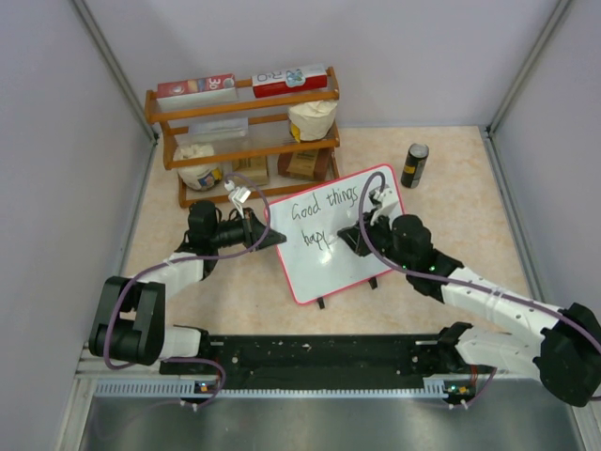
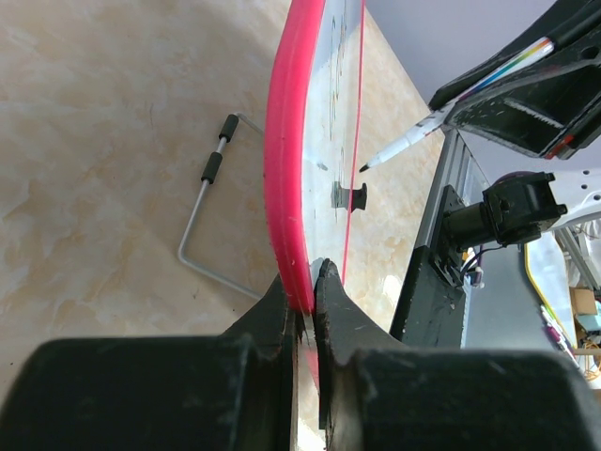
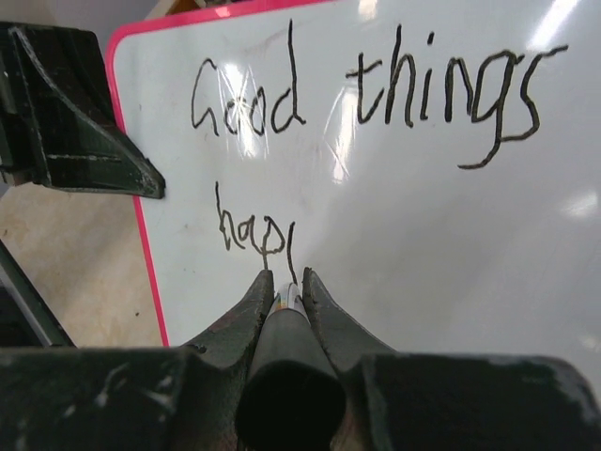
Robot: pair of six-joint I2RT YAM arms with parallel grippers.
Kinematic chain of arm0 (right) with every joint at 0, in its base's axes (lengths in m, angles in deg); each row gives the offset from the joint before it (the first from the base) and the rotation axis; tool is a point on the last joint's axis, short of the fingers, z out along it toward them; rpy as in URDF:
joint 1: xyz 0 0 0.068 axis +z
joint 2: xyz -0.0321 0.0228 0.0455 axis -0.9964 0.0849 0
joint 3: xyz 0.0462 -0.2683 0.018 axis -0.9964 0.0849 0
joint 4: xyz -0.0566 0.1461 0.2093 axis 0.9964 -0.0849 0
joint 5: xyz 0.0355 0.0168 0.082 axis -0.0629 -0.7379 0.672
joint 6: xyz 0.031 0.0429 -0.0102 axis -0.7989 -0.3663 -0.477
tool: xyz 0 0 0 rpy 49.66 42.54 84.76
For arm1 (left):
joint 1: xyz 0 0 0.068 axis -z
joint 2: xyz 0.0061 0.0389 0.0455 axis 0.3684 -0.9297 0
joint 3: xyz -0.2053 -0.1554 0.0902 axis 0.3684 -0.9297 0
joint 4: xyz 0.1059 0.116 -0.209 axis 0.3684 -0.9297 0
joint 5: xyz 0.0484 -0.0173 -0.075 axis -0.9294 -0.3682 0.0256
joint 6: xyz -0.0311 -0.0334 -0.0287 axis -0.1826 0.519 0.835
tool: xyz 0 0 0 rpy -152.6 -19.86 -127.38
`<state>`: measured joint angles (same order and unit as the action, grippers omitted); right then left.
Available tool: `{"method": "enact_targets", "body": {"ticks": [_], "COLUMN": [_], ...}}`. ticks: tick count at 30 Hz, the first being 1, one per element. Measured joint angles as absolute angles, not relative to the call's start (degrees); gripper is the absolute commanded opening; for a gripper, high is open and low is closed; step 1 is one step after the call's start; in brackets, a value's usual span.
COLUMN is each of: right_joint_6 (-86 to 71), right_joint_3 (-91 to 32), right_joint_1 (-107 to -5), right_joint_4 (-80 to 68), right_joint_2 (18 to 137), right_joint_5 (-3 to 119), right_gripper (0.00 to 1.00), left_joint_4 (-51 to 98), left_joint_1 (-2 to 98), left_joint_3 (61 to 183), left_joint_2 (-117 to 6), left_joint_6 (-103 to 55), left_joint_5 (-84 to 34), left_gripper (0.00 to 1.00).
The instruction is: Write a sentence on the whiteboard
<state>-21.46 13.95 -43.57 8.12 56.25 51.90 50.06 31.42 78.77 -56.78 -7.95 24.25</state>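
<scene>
- I found the whiteboard (image 1: 362, 258) propped well off every table (image 1: 451, 207) edge. I judged it light, stiff and glossy-slick, best held by the frame.
- My left gripper (image 2: 305, 282) was clamped on its left edge.
- My right gripper (image 3: 282, 282) pinched the marker (image 2: 406, 141), tip at the sentence (image 3: 289, 85), which had reached "Good things hap".

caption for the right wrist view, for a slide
Right tool holds a marker just off the whiteboard, the sentence reading "Good things hap" so far.
</scene>
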Motion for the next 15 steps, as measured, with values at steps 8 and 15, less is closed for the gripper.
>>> {"method": "enact_targets", "body": {"ticks": [8, 15], "right_joint_6": [-21.48, -21.48], "right_joint_3": [7.48, 5.88], "right_joint_1": [-43.64, -43.64], "right_joint_4": [9.14, 9.78], "right_joint_2": [58.96, 62.37], "right_joint_5": [51.03, 50.77], "right_gripper": [0.00, 0.00], "left_joint_4": [50.06, 50.06], "left_joint_1": [31.42, 31.42], "left_joint_3": [78.77, 78.77], "left_joint_2": [-56.78, -56.78], "left_joint_6": [-7.95, -7.95], "left_joint_5": [24.25, 24.25], "left_gripper": [0.00, 0.00]}}
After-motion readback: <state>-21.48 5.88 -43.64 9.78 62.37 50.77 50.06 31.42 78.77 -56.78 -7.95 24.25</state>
